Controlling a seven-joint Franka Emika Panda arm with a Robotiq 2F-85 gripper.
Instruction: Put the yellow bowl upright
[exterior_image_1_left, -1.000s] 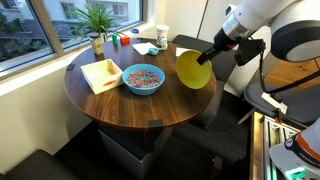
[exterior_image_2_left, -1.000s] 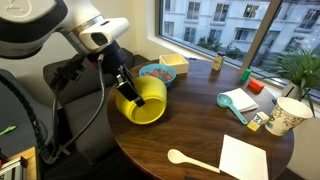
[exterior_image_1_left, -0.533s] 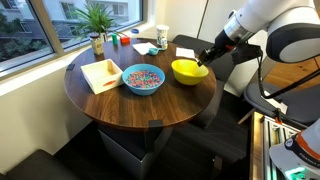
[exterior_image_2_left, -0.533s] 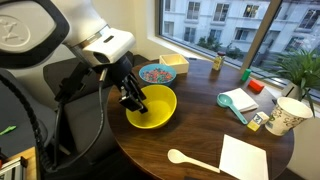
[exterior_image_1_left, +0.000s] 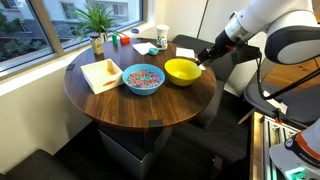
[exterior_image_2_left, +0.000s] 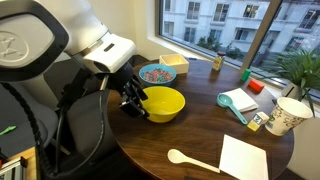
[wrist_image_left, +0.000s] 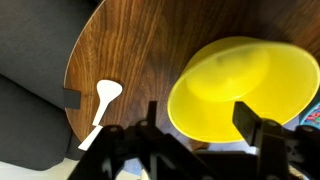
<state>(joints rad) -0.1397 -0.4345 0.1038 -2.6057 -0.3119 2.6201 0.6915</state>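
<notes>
The yellow bowl (exterior_image_1_left: 182, 70) stands upright on the round wooden table (exterior_image_1_left: 120, 105), mouth up, right beside the blue bowl (exterior_image_1_left: 143, 78). It shows in both exterior views (exterior_image_2_left: 161, 103) and takes up much of the right half of the wrist view (wrist_image_left: 245, 85). My gripper (exterior_image_1_left: 203, 62) is at the bowl's rim on the side away from the blue bowl, low over the table edge (exterior_image_2_left: 135, 97). In the wrist view its fingers (wrist_image_left: 200, 115) are spread wide on either side of the near rim, open.
The blue bowl (exterior_image_2_left: 156, 72) holds colourful speckled bits. A wooden tray (exterior_image_1_left: 100, 74) lies beyond it. A white spoon (exterior_image_2_left: 185, 158) and a paper napkin (exterior_image_2_left: 243, 157) lie near the table edge. A paper cup (exterior_image_2_left: 290, 115), small items and a plant (exterior_image_1_left: 97, 18) stand by the window.
The bowl went from tilted on its side in my gripper to flat and upright on the table. My fingers have opened off its rim.
</notes>
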